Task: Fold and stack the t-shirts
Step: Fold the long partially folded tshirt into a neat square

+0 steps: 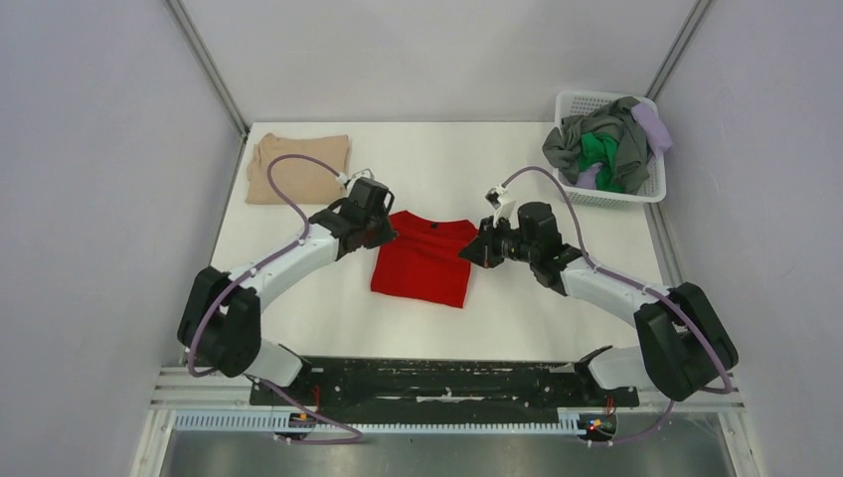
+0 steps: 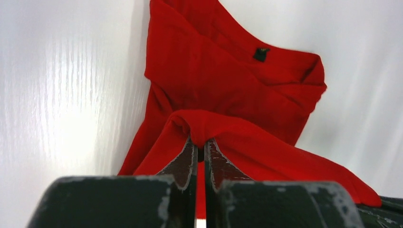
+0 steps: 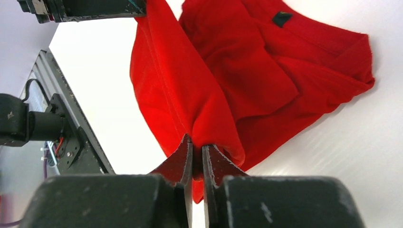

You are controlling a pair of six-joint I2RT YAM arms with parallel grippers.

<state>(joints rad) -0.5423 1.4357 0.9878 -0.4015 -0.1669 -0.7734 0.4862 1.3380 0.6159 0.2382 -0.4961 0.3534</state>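
Observation:
The red t-shirt (image 1: pixel 422 260) lies partly folded at the middle of the white table. My left gripper (image 1: pixel 390 235) is shut on its left edge, and my right gripper (image 1: pixel 465 255) is shut on its right edge. In the left wrist view my gripper (image 2: pixel 200 143) pinches a raised fold of the red t-shirt (image 2: pixel 223 80). In the right wrist view my gripper (image 3: pixel 195 142) pinches the red t-shirt (image 3: pixel 228 66), whose held edge stretches up to the left gripper. A folded beige t-shirt (image 1: pixel 296 167) lies at the far left. Grey (image 1: pixel 587 132), green (image 1: pixel 600 154) and lavender (image 1: pixel 652 127) t-shirts fill the basket.
The white mesh basket (image 1: pixel 641 189) stands at the table's far right corner. Grey walls close in both sides. The black arm-mount rail (image 1: pixel 447 383) runs along the near edge.

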